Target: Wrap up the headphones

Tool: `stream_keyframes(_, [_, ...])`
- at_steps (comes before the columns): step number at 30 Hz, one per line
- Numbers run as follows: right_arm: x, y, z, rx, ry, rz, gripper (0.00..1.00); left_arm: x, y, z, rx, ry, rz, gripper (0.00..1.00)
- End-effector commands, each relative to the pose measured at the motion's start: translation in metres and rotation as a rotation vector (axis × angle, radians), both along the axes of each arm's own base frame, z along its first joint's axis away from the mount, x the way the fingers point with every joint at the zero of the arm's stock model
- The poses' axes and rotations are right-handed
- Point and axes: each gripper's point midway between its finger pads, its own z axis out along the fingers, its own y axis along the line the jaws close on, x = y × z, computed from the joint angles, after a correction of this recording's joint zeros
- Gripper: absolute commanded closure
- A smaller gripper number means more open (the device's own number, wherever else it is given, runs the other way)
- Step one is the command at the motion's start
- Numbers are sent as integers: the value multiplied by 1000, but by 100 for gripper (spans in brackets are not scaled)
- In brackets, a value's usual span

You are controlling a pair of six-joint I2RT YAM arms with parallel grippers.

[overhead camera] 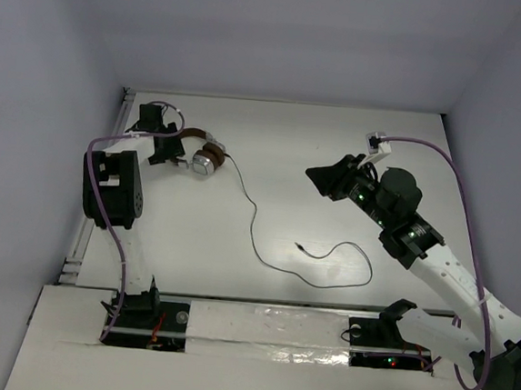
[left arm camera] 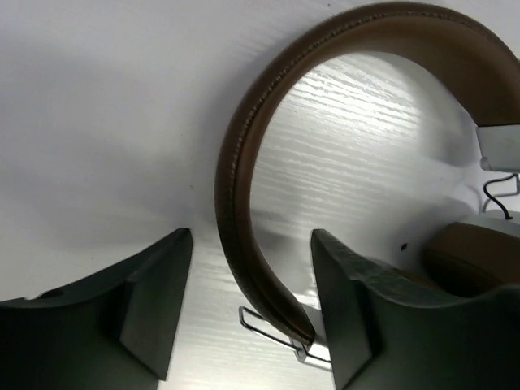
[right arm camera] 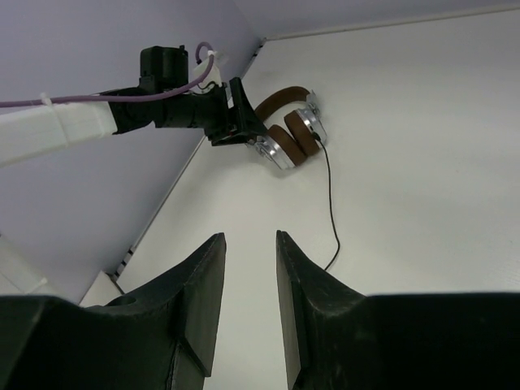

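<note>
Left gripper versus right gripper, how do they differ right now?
The left gripper has its jaws wide apart, straddling the headband; the right gripper shows only a narrow gap with nothing in it. The left gripper sits at the headphones, the right gripper far off across the table. Both are dark and two-fingered.

The surface is white and flat, and up close it has thin lines in it like wood. Three plain walls stand around it: the back wall, the left wall and the right wall. They are pale, with a bit of purple-gray in them. A shiny white strip runs along the near edge. The light is soft and the shadows are faint.
</note>
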Motion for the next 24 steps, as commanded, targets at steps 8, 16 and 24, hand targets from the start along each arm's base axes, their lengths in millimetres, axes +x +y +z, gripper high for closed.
stream_keyframes(8, [-6, 7, 9, 7, -42, 40, 63, 28, 5, 4, 61, -5, -77, 41])
stream_keyframes(16, [-3, 8, 7, 0, -37, 33, 63, 57, 10, -9, 97, 11, -120, 52])
stream_keyframes(24, [-3, 3, 13, 15, -53, 6, 63, 54, 1, -16, 60, 30, -158, 75])
